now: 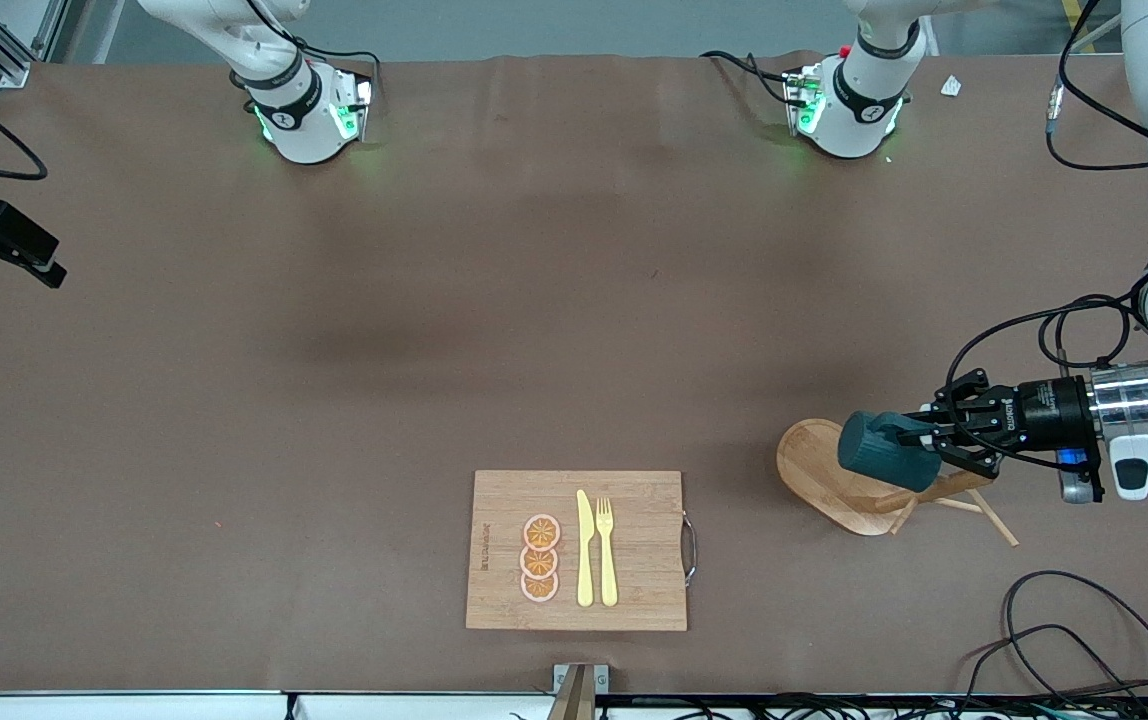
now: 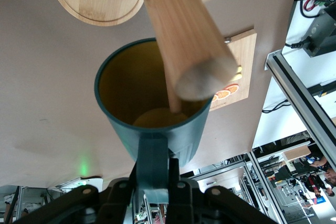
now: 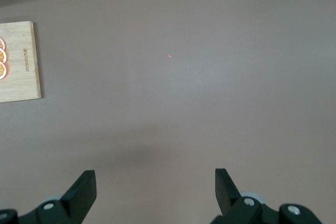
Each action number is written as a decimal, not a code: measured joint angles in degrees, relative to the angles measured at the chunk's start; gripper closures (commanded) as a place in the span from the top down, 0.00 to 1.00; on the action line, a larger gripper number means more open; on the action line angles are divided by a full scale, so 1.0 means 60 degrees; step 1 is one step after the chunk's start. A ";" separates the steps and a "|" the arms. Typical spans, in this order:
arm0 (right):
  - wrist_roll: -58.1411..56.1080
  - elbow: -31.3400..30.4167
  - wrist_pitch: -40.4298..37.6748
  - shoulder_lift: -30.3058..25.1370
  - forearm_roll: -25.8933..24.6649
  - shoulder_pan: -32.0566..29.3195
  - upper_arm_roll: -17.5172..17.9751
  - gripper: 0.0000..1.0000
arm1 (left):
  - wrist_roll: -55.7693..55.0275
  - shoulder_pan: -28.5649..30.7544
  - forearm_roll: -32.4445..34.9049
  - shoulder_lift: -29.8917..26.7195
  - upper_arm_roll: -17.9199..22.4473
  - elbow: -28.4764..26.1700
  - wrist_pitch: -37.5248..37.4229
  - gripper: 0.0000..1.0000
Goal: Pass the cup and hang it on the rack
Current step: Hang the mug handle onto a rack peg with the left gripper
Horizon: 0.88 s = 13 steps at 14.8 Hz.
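My left gripper (image 1: 919, 437) is shut on the loop handle of the dark teal cup (image 1: 882, 452) and holds it in the air against the light wooden rack (image 1: 814, 468), which stands toward the left arm's end of the table. In the left wrist view the fingers (image 2: 179, 182) clamp the handle. The cup (image 2: 126, 124) shows its mustard inside. The rack's round post (image 2: 184, 30) crosses its mouth, with a thin peg (image 2: 174, 100) under the post's end. The oval base (image 2: 97, 3) lies below. My right gripper (image 3: 155, 179) is open and empty over bare table.
A rectangular wooden cutting board (image 1: 644, 545) with three orange slices, a yellow knife and a yellow fork lies near the front camera; its edge shows in the right wrist view (image 3: 21, 61). Black cables (image 1: 1084, 640) lie at the front corner by the left arm's end.
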 measured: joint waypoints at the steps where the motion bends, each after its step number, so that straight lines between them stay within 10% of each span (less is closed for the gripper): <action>1: 0.0000 0.0000 0.0000 0.0000 0.0000 0.0000 0.0000 1.00 | 0.0028 0.0006 -0.0021 0.0026 0.0071 0.0000 0.0000 0.00; 13: 0.0000 0.0000 0.0005 0.0000 0.0004 0.0000 0.0001 1.00 | 0.0178 0.0066 -0.0114 0.0142 0.0363 0.0000 0.0000 0.10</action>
